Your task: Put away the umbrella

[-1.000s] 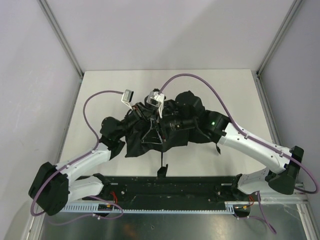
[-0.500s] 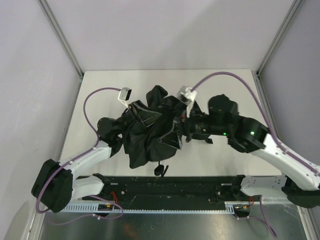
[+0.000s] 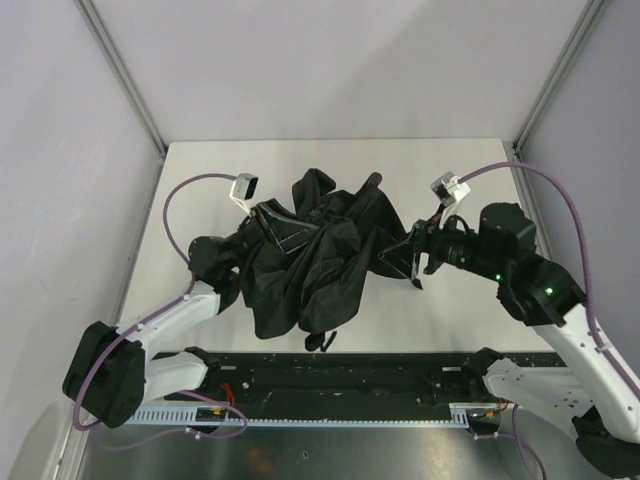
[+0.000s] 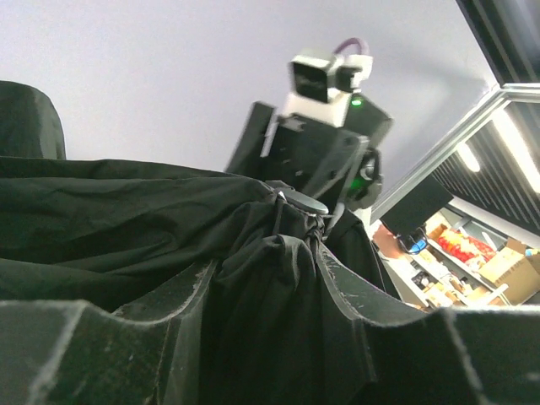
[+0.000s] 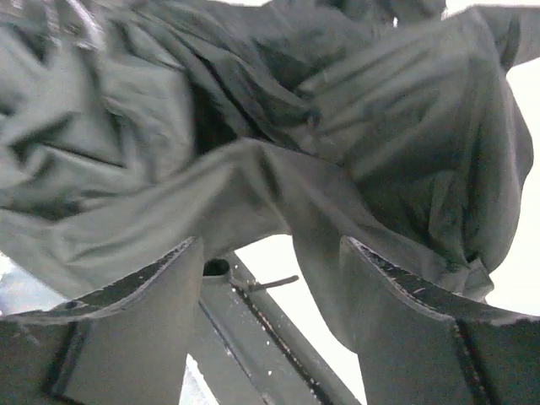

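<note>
The black umbrella (image 3: 320, 265) hangs crumpled from my left gripper above the middle of the white table, with its small handle (image 3: 318, 341) near the front edge. My left gripper (image 3: 262, 222) is at the canopy's upper left. In the left wrist view a bunch of canopy fabric (image 4: 126, 219) fills the gap of that gripper (image 4: 270, 278). My right gripper (image 3: 408, 262) is at the canopy's right edge with its jaws wide apart. In the right wrist view the canopy (image 5: 253, 126) hangs just ahead, and one fold drops loosely into the right gripper (image 5: 270, 270).
A black rail (image 3: 400, 370) runs along the table's near edge and shows below in the right wrist view (image 5: 253, 337). Grey walls with metal posts (image 3: 120, 70) enclose the table. The right arm's wrist (image 4: 325, 126) rises beyond the fabric in the left wrist view.
My right arm swung from over the umbrella's middle out to its right side. The canopy now hangs lower toward the front. My left gripper has barely moved.
</note>
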`<control>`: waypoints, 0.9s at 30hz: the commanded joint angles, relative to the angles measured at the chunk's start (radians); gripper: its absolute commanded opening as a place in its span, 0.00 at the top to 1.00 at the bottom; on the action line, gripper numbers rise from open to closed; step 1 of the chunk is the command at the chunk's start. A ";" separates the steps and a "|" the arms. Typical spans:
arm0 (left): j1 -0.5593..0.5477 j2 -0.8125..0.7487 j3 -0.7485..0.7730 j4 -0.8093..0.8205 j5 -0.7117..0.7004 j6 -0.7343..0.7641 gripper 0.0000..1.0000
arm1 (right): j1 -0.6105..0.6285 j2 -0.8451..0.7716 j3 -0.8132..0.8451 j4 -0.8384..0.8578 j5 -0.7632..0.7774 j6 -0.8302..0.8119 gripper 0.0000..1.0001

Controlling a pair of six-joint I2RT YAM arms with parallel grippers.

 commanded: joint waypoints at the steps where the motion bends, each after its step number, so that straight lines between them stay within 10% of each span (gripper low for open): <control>1: 0.007 -0.040 0.040 0.101 0.006 -0.044 1.00 | -0.093 -0.019 -0.117 0.088 -0.221 0.009 0.33; 15: -0.033 -0.062 0.033 0.152 0.011 -0.058 1.00 | -0.004 0.064 -0.257 0.630 -0.509 0.077 0.07; 27: -0.133 -0.053 0.090 0.143 0.019 0.027 1.00 | 0.112 0.225 -0.179 0.734 -0.483 0.085 0.01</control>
